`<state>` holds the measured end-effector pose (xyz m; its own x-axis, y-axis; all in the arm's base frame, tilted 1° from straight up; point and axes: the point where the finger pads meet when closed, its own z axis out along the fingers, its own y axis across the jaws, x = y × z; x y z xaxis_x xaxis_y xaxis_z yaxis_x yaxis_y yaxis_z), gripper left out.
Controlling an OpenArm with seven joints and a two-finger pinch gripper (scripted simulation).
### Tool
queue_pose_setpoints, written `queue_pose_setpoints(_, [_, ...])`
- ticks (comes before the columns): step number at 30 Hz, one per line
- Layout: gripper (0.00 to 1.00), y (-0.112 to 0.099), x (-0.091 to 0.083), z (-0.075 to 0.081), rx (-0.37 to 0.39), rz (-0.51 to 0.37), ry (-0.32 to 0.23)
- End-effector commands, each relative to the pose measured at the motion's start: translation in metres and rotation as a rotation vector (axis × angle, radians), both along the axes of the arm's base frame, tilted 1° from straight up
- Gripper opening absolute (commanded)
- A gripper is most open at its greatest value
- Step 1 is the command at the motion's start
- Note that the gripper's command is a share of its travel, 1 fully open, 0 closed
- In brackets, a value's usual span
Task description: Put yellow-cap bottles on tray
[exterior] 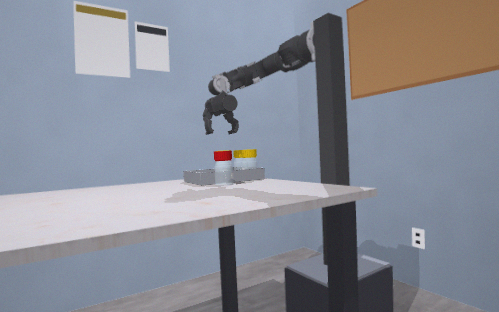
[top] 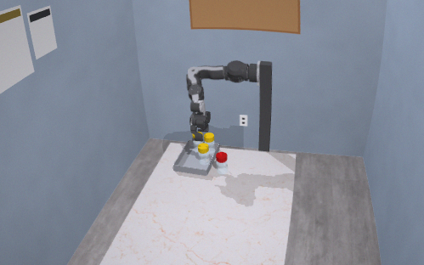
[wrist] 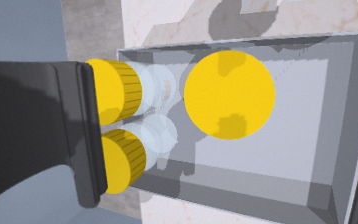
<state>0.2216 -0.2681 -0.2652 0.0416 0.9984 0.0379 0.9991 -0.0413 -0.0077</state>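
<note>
Three bottles with yellow caps stand upright in the grey tray (top: 190,171) (exterior: 199,177) (wrist: 343,100). The front yellow-capped bottle (top: 203,148) (wrist: 229,95) stands apart from two side by side at the back, the right one (top: 209,137) (wrist: 131,85) and the left one (wrist: 123,161), which is partly behind the gripper in the top view. In the exterior view the yellow caps (exterior: 245,153) overlap. A red-capped bottle (top: 221,157) (exterior: 222,155) stands upright on the table just right of the tray. My gripper (exterior: 220,133) is open and empty, above the bottles.
The marble table top (top: 214,212) (exterior: 97,210) carries the tray near its back edge. The arm's dark post (top: 265,106) (exterior: 334,100) rises behind the table, to the right of the tray. The tray has low raised walls.
</note>
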Motion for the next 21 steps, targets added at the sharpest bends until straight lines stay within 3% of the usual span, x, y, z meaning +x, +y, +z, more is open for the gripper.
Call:
queue_pose_setpoints(1, [0.52,-0.001,0.001,0.006,-0.001,-0.005,-0.004])
queue_pose_setpoints(8, [0.52,-0.001,0.000,0.020,-0.001,-0.006,0.005])
queue_pose_setpoints(15, [0.52,-0.001,0.000,0.020,-0.001,-0.006,0.005])
queue_pose_setpoints(21, [0.52,-0.021,-0.011,0.049,-0.001,-0.002,0.003])
